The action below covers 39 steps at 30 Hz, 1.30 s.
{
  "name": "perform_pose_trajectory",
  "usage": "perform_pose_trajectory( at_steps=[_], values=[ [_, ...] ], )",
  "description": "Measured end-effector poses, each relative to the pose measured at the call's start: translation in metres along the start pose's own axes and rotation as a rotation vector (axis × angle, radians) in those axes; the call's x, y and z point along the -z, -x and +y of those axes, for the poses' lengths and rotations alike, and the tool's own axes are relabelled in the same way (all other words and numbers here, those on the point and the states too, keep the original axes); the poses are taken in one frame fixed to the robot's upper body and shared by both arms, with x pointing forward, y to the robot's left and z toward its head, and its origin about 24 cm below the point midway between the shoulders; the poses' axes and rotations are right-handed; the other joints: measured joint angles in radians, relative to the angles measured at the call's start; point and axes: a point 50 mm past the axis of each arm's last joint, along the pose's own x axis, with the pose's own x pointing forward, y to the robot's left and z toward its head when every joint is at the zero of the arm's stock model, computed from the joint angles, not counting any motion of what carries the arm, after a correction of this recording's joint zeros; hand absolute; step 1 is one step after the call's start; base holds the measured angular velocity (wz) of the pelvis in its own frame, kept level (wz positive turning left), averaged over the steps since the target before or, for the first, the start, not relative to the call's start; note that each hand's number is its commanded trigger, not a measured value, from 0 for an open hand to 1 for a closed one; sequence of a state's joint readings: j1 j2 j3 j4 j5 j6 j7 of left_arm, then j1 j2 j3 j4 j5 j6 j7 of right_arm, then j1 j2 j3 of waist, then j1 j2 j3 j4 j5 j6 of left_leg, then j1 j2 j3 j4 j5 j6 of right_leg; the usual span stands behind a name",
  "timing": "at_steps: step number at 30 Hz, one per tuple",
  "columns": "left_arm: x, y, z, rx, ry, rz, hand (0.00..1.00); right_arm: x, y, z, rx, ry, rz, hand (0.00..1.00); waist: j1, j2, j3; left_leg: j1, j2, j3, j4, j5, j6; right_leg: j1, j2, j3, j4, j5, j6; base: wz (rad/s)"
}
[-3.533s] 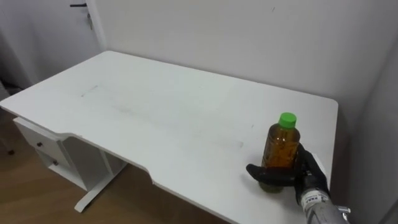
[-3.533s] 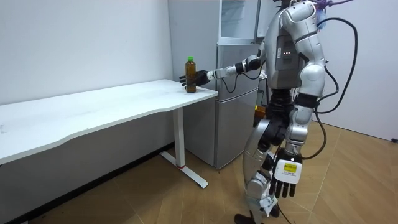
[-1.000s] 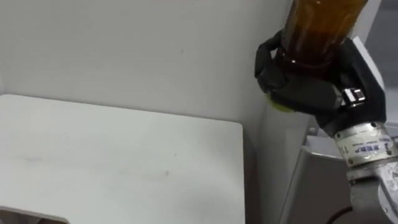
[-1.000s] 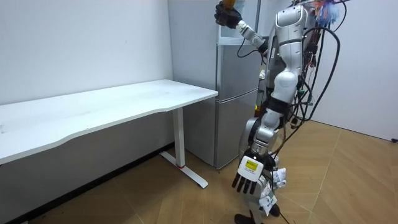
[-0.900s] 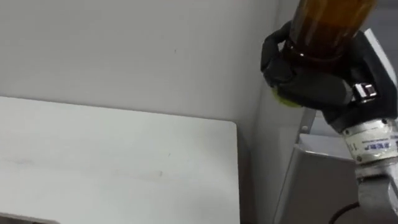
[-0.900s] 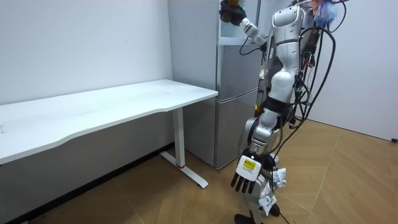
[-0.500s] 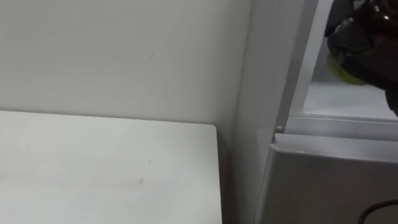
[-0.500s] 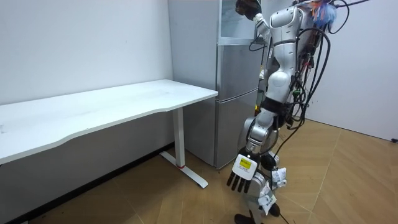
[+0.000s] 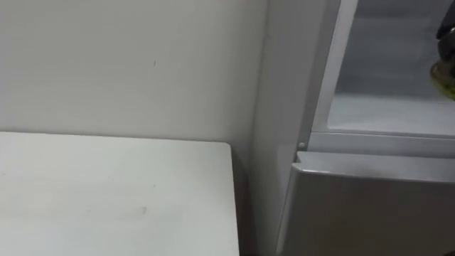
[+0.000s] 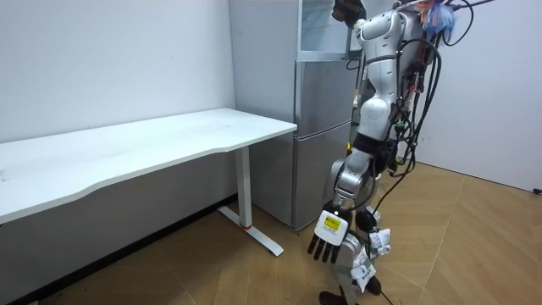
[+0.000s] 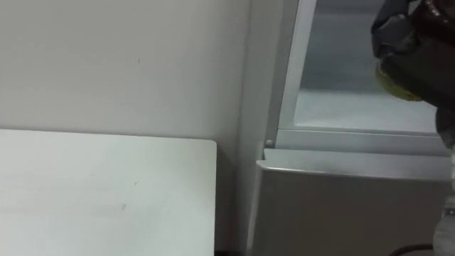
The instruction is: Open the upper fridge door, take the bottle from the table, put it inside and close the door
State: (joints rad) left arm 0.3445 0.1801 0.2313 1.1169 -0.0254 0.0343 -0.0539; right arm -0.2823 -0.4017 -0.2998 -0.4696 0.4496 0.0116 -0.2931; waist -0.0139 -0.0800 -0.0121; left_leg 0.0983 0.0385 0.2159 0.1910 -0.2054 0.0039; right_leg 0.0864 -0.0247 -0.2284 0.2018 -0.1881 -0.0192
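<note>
Robot stands close in front of the fridge [image 10: 322,127], just past the end of the table [image 10: 169,135], w/ its R arm raised high. R hand [image 11: 416,43] is up at the open upper compartment [image 11: 341,99], dark fingers [image 11: 387,32] curled tight round the bottle [image 11: 393,84] near its base. Bottle's yellow-green bottom edge peeks out under the hand; the rest is covered by the fingers or cut off at the frame edge. Bottle is held above the compartment's pale floor, not touching it. In room view the hand sits at the compartment's mouth, near the top of the pic; can't tell how far inside it reaches.

Lower door [image 11: 341,206] is closed, its top edge just under the opening. L hand [image 10: 326,243] hangs low beside the robot's legs, near the wood floor [image 10: 466,237], fingers straight & slack, empty. In the eye views the table's white corner lies near the fridge's side, w/ a narrow dark gap between them and the white wall [image 9: 128,64] behind.
</note>
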Motion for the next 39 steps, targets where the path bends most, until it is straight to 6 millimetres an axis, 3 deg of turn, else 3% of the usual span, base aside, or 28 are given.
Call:
perform_pose_trajectory(
  at_steps=[7, 12, 22, 29, 36, 39],
  values=[
    [-0.003, 0.000, 0.000, 0.000, -0.018, -0.015, 0.00, 0.016, -0.001, -0.008, 0.019, 0.008, 0.067, 1.00, -0.006, 0.005, 0.0074, 0.001, 0.004, 0.003, -0.002, -0.005, -0.005, -0.002, 0.007, 0.007, -0.002, 0.000, 0.000, -0.03],
    [-0.003, 0.000, 0.002, -0.005, -0.004, -0.021, 0.00, 0.036, -0.005, -0.027, 0.057, 0.089, 0.164, 1.00, 0.012, 0.007, 0.0104, 0.000, 0.002, 0.002, -0.004, -0.005, -0.005, 0.000, 0.007, 0.009, -0.011, 0.000, 0.000, 0.00],
    [-0.006, -0.001, 0.002, -0.010, 0.001, -0.026, 0.00, 0.062, -0.001, -0.046, 0.178, 0.125, 0.285, 1.00, 0.043, -0.011, 0.0214, -0.009, 0.001, -0.001, -0.004, -0.005, -0.005, -0.005, 0.007, 0.007, -0.017, -0.001, -0.001, 0.00],
    [-0.008, -0.001, 0.004, -0.018, 0.012, -0.034, 0.00, 0.080, -0.005, -0.056, 0.267, 0.036, 0.367, 1.00, 0.046, -0.009, 0.0185, -0.017, 0.002, -0.007, 0.000, -0.005, -0.005, -0.003, 0.006, -0.003, -0.016, -0.001, -0.001, 0.01],
    [-0.010, -0.001, 0.005, -0.024, 0.019, -0.033, 0.00, 0.096, -0.016, -0.065, 0.362, -0.145, 0.445, 1.00, 0.043, 0.009, 0.0081, -0.022, 0.001, -0.017, 0.008, -0.005, -0.005, -0.002, -0.005, -0.022, -0.012, -0.001, -0.001, 0.04],
    [-0.012, 0.000, 0.006, -0.025, 0.017, -0.040, 0.00, 0.097, -0.021, -0.074, 0.383, -0.146, 0.461, 1.00, 0.048, 0.008, 0.0074, -0.021, 0.001, -0.021, 0.008, -0.005, -0.005, -0.005, -0.005, -0.025, -0.011, -0.001, -0.001, 0.01]
  ],
)
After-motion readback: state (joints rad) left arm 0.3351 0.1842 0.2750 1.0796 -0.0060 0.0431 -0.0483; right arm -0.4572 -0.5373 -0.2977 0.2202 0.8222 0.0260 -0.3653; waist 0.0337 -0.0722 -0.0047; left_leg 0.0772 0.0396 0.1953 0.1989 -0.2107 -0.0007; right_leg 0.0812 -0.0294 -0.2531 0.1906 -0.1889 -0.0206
